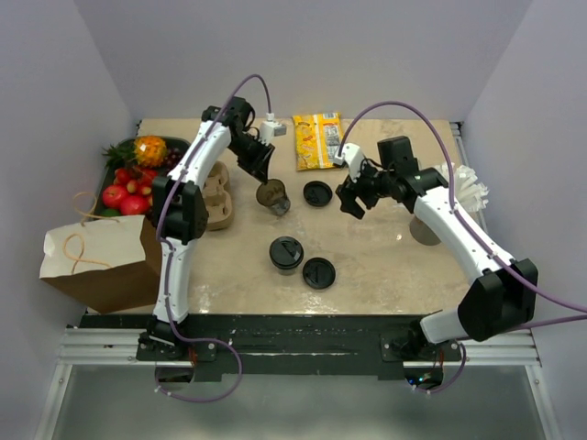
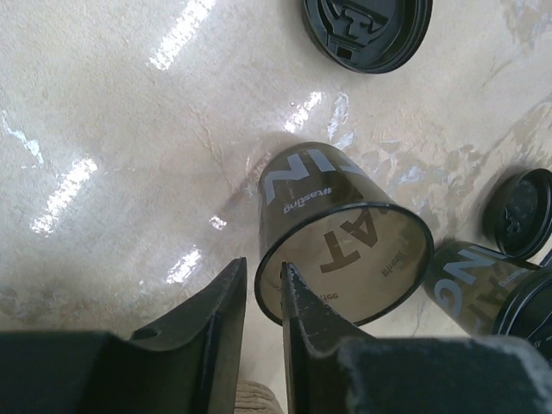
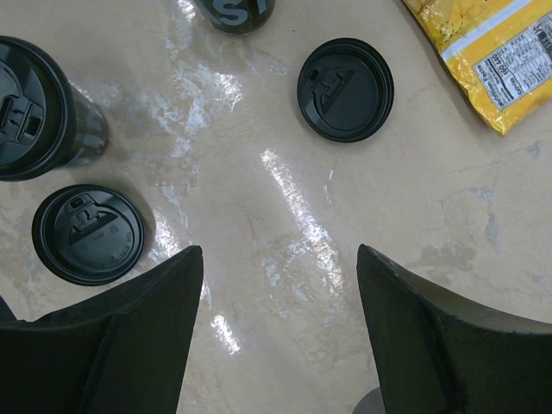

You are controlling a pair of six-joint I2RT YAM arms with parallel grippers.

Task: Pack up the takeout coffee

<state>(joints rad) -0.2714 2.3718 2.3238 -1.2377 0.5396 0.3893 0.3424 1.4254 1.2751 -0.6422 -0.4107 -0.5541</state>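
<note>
Top view: a lidded cup (image 1: 286,254) stands nearer than the open cup (image 1: 273,197); the carrier (image 1: 217,197) to its left looks empty. Left wrist: left tool (image 2: 263,267) slightly apart, empty, at the open cup's rim. Right wrist: right tool (image 3: 280,254) wide apart, empty; a lid (image 3: 345,89) lies loose.

Beige tabletop (image 1: 385,257) w/ lavender walls (image 1: 303,55)

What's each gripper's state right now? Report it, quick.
Left gripper: slightly open, fingers straddling the rim of the lidless cup, no firm grip visible.
Right gripper: wide open, holding nothing.
</note>
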